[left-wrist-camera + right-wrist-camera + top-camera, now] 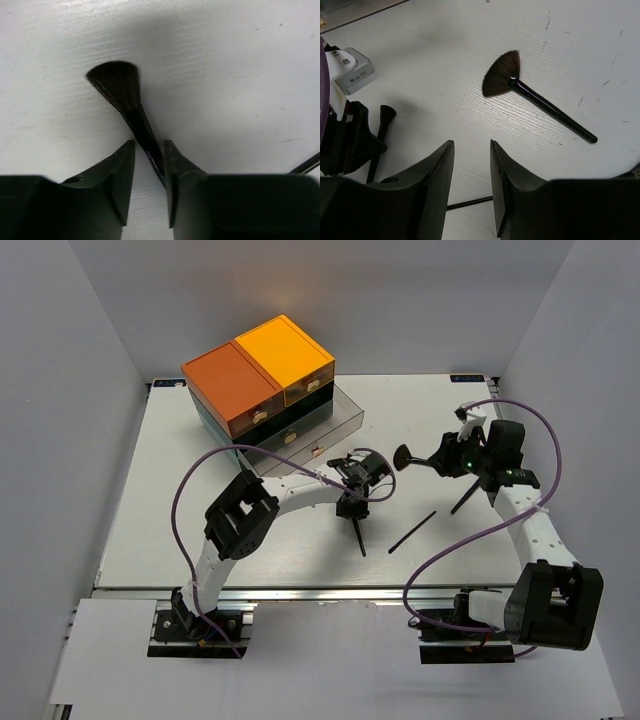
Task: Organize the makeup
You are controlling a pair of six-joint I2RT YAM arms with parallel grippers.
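Makeup brushes lying on the table (150, 500)
Top view: brush (358, 536) lies at left gripper (352, 483). Left wrist: fingers (122, 167) slightly spread astride its light, stiff, probably slick handle; grip there, not the soft bristles. Right wrist: right gripper (472, 160) spread, empty, fan brush (540, 102) ahead.

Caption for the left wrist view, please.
Left pincer straddling the handle of a black brush on the white table.

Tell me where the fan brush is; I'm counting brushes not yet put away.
In the right wrist view the fan brush lies flat on the table, ahead and right of the right end effector, untouched.
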